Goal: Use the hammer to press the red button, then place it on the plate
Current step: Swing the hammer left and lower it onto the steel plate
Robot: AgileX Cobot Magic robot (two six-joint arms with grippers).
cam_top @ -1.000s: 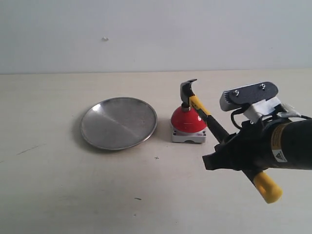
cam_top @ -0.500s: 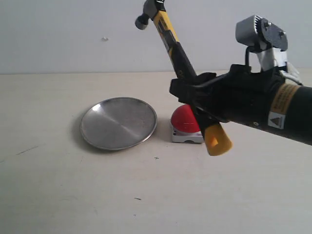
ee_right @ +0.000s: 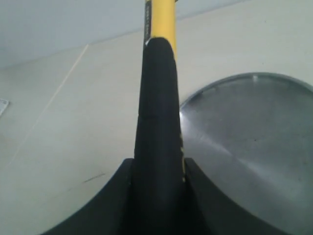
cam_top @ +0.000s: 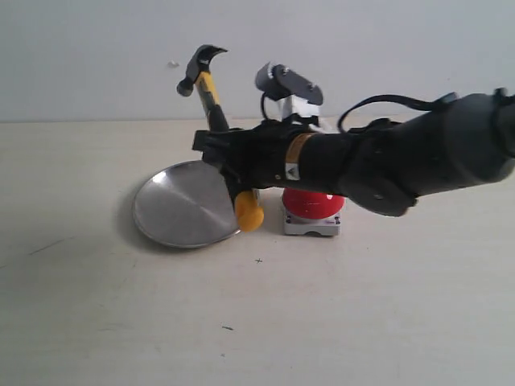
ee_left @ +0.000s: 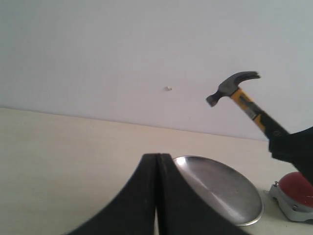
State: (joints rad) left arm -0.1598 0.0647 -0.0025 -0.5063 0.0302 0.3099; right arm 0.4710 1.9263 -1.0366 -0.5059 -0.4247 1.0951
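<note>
My right gripper (cam_top: 228, 153) is shut on the black handle of the hammer (cam_top: 211, 96), holding it nearly upright over the right edge of the silver plate (cam_top: 181, 205). Its dark head (cam_top: 199, 66) points up and its yellow end (cam_top: 249, 211) hangs just above the plate's rim. The red button (cam_top: 312, 203) on its grey base sits right of the plate, partly hidden behind the right arm. In the right wrist view the hammer handle (ee_right: 157, 127) runs between the jaws beside the plate (ee_right: 244, 147). The left gripper (ee_left: 157, 159) is shut and empty, left of the plate (ee_left: 220, 186).
A pale tabletop (cam_top: 257, 322) surrounds everything, with a plain white wall (cam_top: 96, 56) behind it. A small dark mark (cam_top: 228, 327) lies near the front. The right arm (cam_top: 402, 157) stretches across from the right, above the button.
The right arm has swung left with the hammer, from beside the button to over the plate's right edge. The hammer went from resting on the button to raised and near upright.
</note>
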